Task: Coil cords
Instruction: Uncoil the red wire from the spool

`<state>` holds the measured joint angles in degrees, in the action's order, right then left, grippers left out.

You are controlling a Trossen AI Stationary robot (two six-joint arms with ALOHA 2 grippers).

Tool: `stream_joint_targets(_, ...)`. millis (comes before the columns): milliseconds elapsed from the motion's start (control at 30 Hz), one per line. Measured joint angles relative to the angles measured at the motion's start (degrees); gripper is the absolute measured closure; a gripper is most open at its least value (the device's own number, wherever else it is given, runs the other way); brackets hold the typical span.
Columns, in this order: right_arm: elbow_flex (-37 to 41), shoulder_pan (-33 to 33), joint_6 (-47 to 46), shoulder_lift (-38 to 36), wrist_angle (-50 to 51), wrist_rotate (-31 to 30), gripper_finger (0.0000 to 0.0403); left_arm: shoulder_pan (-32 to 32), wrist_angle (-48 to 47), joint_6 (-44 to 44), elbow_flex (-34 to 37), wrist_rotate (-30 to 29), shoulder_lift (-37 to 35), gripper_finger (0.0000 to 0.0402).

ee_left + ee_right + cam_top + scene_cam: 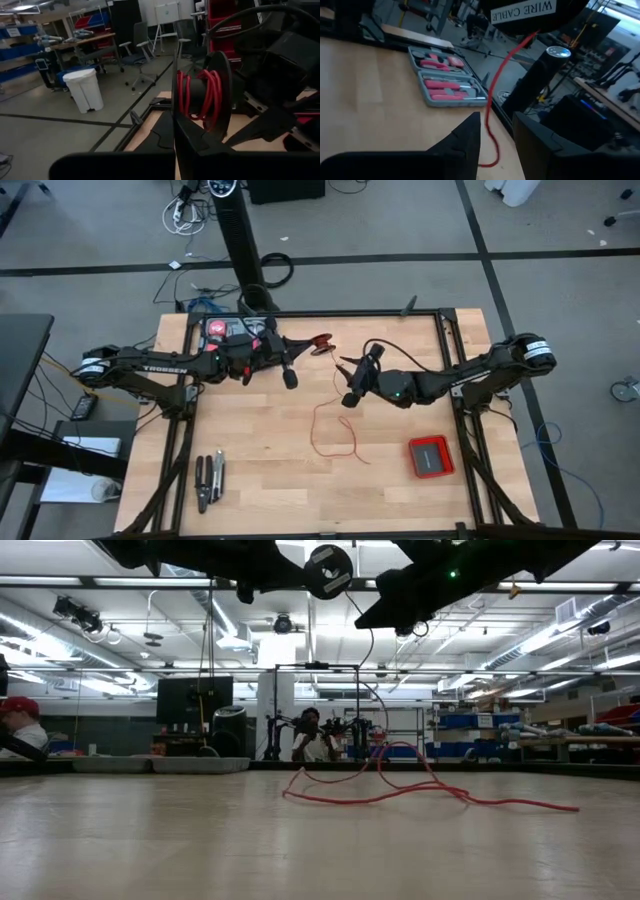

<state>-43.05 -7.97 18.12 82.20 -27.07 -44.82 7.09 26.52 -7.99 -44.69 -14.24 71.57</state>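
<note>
Pale wooden table boards fill the workspace, with a workshop of shelves and chairs beyond. A thin red wire lies in loose loops mid-table and rises to a small black spool, partly wound with red turns. The left gripper holds this spool above the table's far side, its fingers clamped on it. Its arm reads "TROSSEN". A disc near the right wrist camera reads "WIRE CABLE". The right gripper hovers beside the rising wire, fingers apart. A flat red square box and a grey tool case rest further out.
</note>
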Motion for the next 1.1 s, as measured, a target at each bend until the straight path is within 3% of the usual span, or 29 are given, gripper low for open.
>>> stream_joint_targets(233, 0.0, 0.8, 1.7, 0.2, 0.2, 1.2, 0.0306, -0.5, -0.2, 0.6, 0.0, 0.0, 0.0, 0.0402)
stream_joint_targets(467, 0.0, 0.9, 3.2, 0.2, 2.5, 2.3, 0.0393, -0.5, -1.8, 0.7, 0.0, 0.0, 0.0, 0.0402)
stream_joint_targets(633, 0.0, 1.0, 3.6, -1.6, 6.0, -3.4, 0.0394, -0.5, -4.0, -0.4, 0.0, -0.1, 0.0, 0.0402)
stream_joint_targets(1100, 0.0, 0.8, 3.6, -7.2, 9.7, -5.5, 0.0401, -0.3, -10.3, -4.6, 0.0, -0.9, 0.0, 0.0402)
